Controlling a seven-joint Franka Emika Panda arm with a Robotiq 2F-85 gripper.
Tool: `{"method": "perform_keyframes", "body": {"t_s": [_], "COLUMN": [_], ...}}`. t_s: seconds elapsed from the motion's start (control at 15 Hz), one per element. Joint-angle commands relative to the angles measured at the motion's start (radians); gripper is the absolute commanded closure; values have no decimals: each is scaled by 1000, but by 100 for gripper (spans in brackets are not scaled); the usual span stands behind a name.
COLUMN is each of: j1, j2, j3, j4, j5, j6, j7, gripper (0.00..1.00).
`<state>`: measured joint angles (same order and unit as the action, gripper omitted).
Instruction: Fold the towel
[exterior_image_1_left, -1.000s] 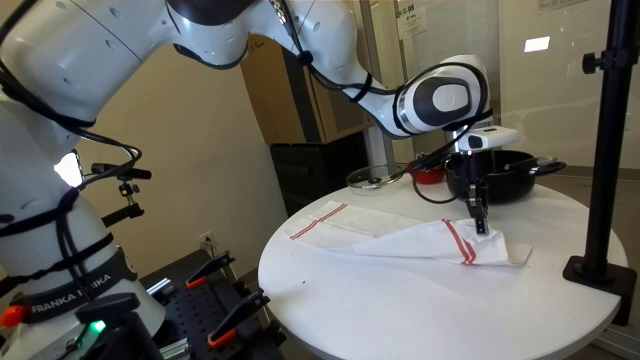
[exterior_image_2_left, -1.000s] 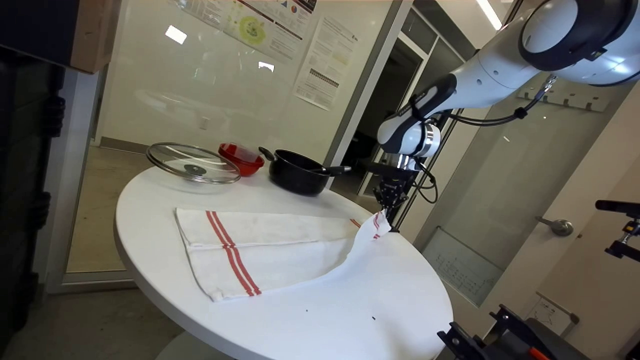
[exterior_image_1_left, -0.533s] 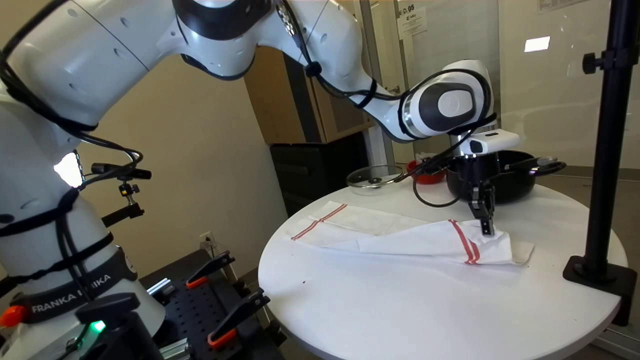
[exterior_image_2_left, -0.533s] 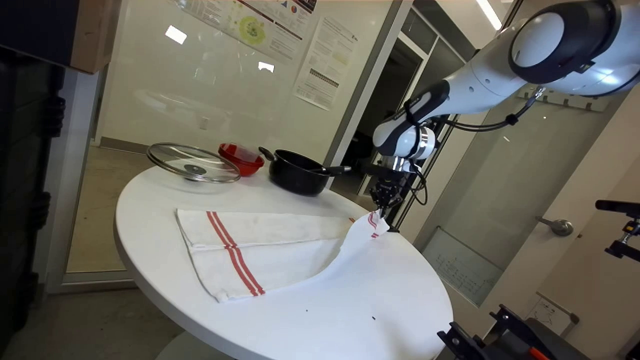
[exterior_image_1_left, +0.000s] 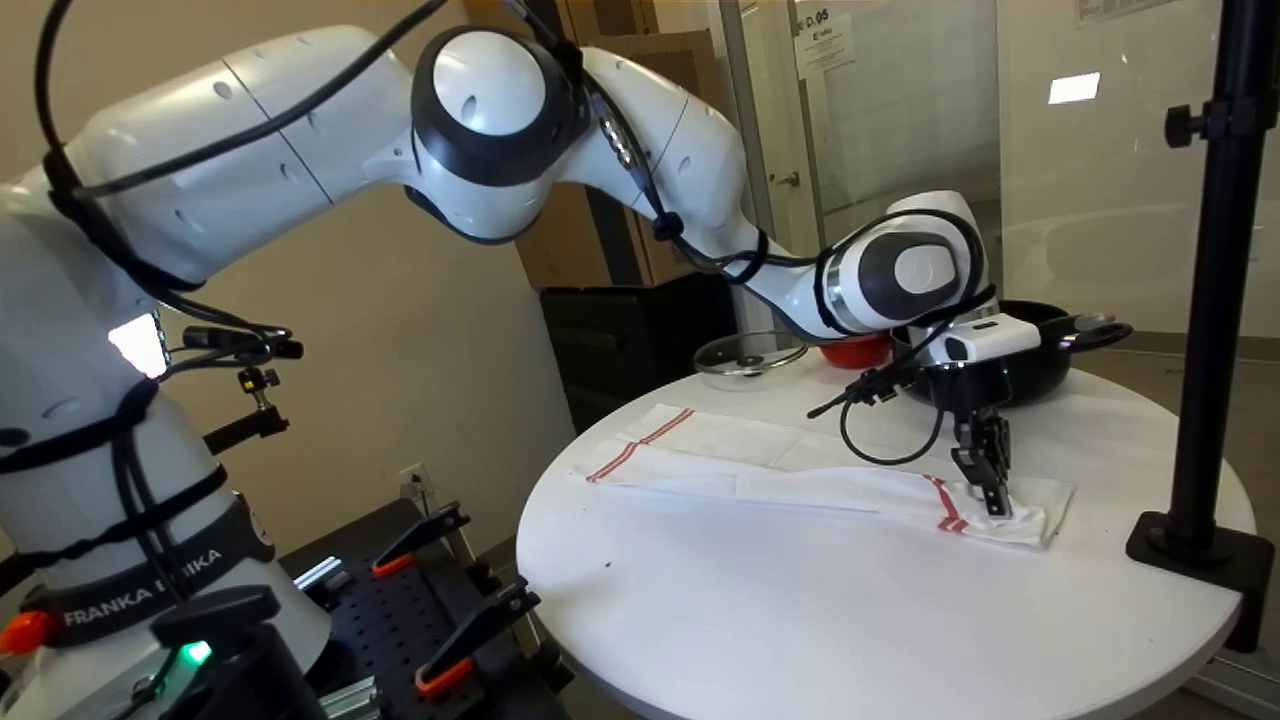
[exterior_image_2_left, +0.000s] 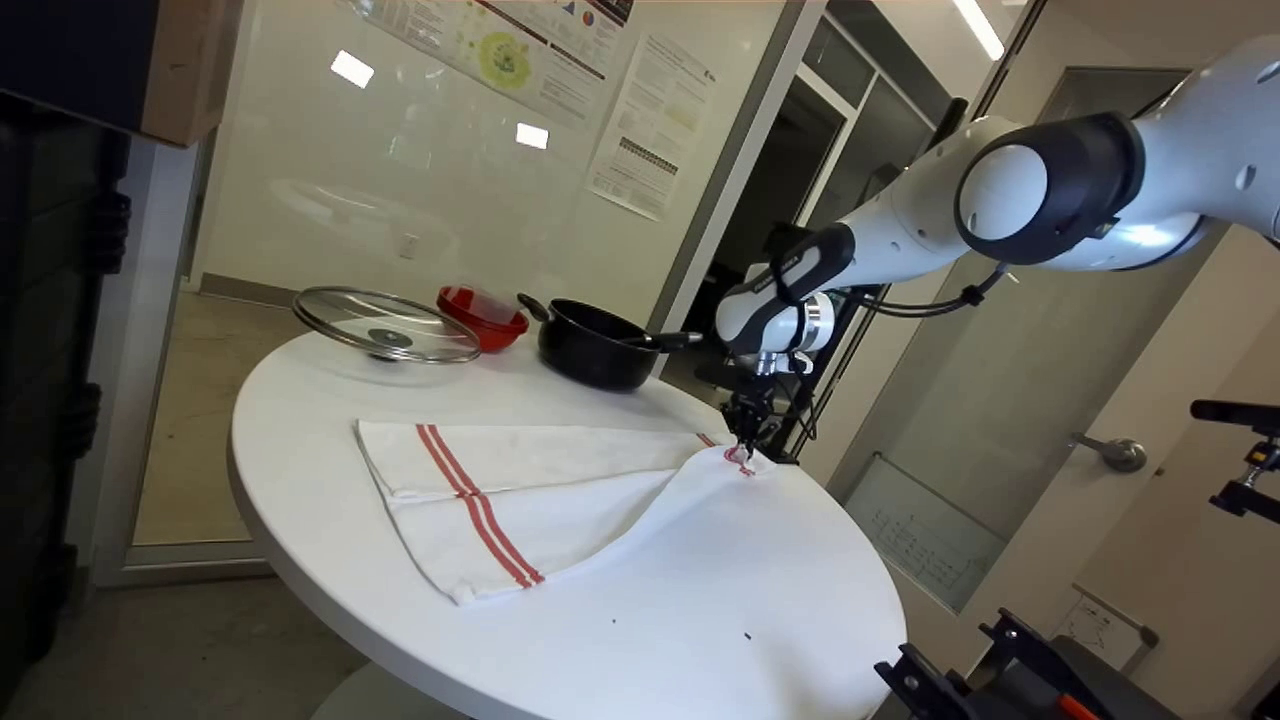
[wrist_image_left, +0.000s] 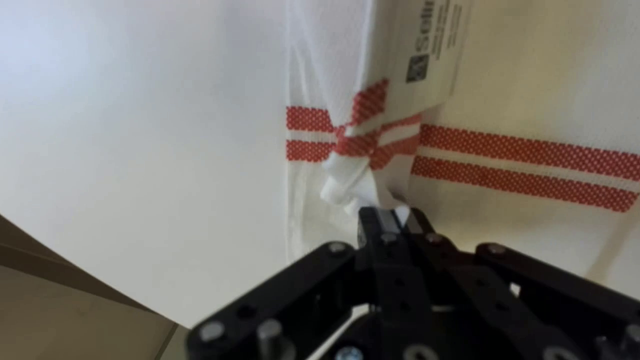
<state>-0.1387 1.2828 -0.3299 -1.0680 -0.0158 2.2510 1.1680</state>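
there's one towel (exterior_image_2_left: 560, 460), lying partly folded on one round white table (exterior_image_2_left: 700, 620), and one gripper (wrist_image_left: 398, 220) pinching a bit of its cloth near the red stripes (wrist_image_left: 500, 145). beyond it in an exterior view i count one glass lid (exterior_image_2_left: 390, 338), one red bowl (exterior_image_2_left: 483, 325) and one black pot (exterior_image_2_left: 595, 358). two dark specks (exterior_image_2_left: 747, 636) show on the tabletop. posters (exterior_image_2_left: 650, 130) hang on the pale wall (exterior_image_2_left: 440, 200); a door with a metal handle (exterior_image_2_left: 1118, 454) stands to one side.

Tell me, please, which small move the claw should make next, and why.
Probably open the claw gently to release the towel: in the wrist view the claw pinches a bunched end, and in both exterior views that end sits low, close to the layer beneath.
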Motion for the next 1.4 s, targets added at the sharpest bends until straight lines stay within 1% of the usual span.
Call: {"method": "perform_keyframes", "body": {"t_s": [0.0, 0.27, 0.33, 0.4, 0.47, 0.87, 1.07, 1.13, 1.33], "j1": [-1, -1, -1, -4, -6, -4, 1, 0, -2], "j2": [-2, -5, -5, -15, -22, -49, -104, -131, -226], "j3": [0, 0, 0, 5, 9, 10, 22, 29, 51], "j4": [0, 0, 0, -9, -15, -52, -123, -157, -292], "j5": [0, 0, 0, 5, 11, 35, 47, 51, 59], "j6": [0, 0, 0, 9, 18, 151, 216, 231, 320], "j7": [0, 0, 0, -4, -4, 9, -1, -13, -33], "gripper": [98, 98, 73, 71, 66, 21, 2, 0, 0]}}
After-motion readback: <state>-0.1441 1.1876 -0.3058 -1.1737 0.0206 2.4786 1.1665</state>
